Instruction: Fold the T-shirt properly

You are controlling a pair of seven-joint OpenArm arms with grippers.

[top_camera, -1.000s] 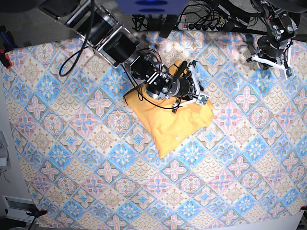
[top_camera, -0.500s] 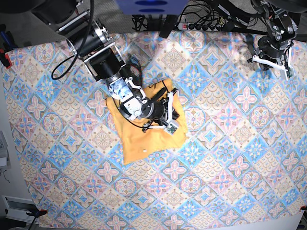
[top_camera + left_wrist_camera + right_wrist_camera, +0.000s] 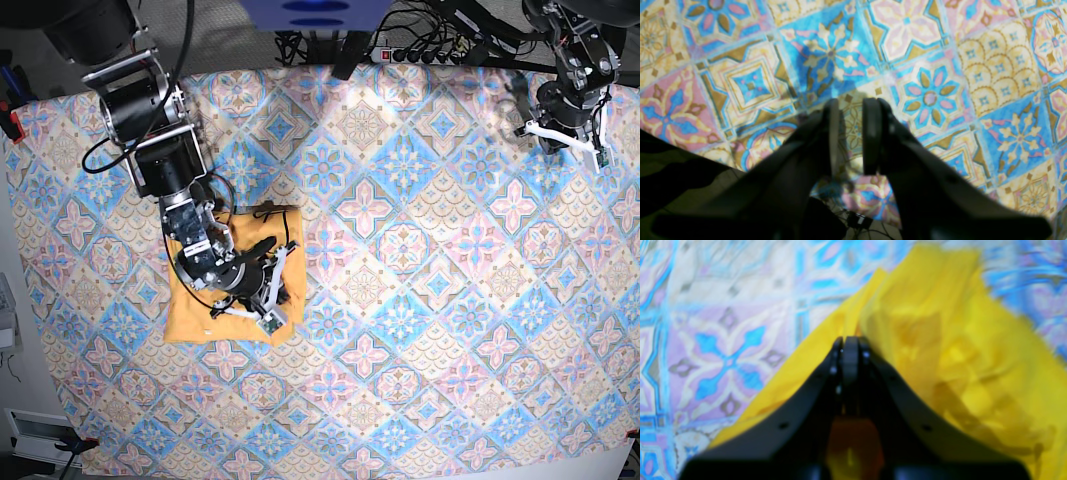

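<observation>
The T-shirt (image 3: 188, 315) lies as a compact yellow-orange bundle on the left part of the table. My right gripper (image 3: 275, 295) rests on its right side, shut on a fold of the T-shirt (image 3: 940, 340). In the right wrist view the jaw tips of that gripper (image 3: 850, 340) are pressed together, with yellow fabric spreading beyond and to the right of them. My left gripper (image 3: 565, 135) hovers at the far right corner, well away from the shirt. In the left wrist view the left gripper (image 3: 850, 103) stands a little open with nothing between its fingers.
The blue-pink-white patterned cloth (image 3: 430, 300) covers the whole table and fills the left wrist view (image 3: 927, 50). A power strip with cables (image 3: 420, 50) lies at the front left corner. A red clamp (image 3: 10, 122) holds the cloth at the left edge.
My right gripper has dragged the T-shirt from the table's upper middle down and to the left. The left arm has stayed at the far right corner.
</observation>
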